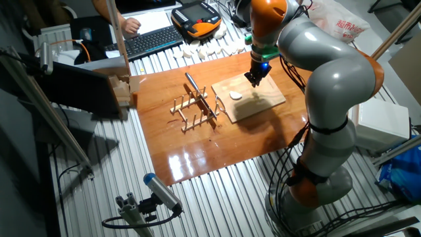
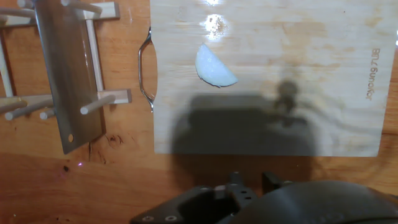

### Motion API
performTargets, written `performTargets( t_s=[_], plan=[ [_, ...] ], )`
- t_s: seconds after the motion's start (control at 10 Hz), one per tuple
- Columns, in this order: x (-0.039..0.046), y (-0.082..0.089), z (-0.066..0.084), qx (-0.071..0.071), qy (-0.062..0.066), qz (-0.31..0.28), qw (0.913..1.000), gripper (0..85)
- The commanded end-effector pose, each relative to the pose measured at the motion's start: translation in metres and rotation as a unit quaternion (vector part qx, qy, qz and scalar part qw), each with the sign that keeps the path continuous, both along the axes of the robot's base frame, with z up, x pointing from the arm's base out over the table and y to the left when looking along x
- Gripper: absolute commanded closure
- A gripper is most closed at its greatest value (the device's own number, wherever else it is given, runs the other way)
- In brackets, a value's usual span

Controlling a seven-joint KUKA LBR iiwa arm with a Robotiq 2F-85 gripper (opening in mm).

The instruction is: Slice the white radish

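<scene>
- Gripper (image 1: 256,79): hangs over the right half of the cutting board in the upper middle of the fixed view, pointing down, clear of the board surface. Its fingers stand a little apart; in the fixed view they are small and dark, and in the hand view only the dark housing shows along the bottom edge. It holds nothing that can be seen and touches nothing.
- White radish (image 1: 235,96): small pale piece lying flat on the board, to the lower left of the gripper in the fixed view and apart from it. In the hand view it sits in the upper middle (image 2: 214,67), half-moon in outline, smooth and glossy.
- Cutting board (image 1: 263,102): light wood, on the brown tabletop; a metal handle (image 2: 144,68) at its left edge in the hand view. A dark shadow falls across its lower part there.
- Knife (image 2: 67,68): broad steel blade resting in the wooden rack, left of the board in the hand view.
- Wooden rack (image 1: 195,108): pegged frame, centre of the fixed view, just beside the board.
- Tabletop (image 1: 171,141): glossy brown wood panel.
- White blocks (image 1: 207,49): scattered row beyond the panel, upper middle of the fixed view.
- Keyboard (image 1: 152,41): upper left, a hand (image 1: 132,26) beside it.
</scene>
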State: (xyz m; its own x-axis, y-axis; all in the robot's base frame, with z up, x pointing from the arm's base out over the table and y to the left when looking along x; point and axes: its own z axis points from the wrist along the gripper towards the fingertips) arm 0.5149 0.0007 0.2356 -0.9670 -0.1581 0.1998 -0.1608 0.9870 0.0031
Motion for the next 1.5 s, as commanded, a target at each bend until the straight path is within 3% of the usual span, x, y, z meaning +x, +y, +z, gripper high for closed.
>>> performTargets(
  t_s=[0.0, 1.4],
  plan=[
    [0.0, 0.0, 0.0, 0.0, 0.001, -0.001, 1.0, 85.0],
    [0.0, 0.0, 0.0, -0.008, 0.002, -0.028, 0.9996, 85.0]
  ],
)
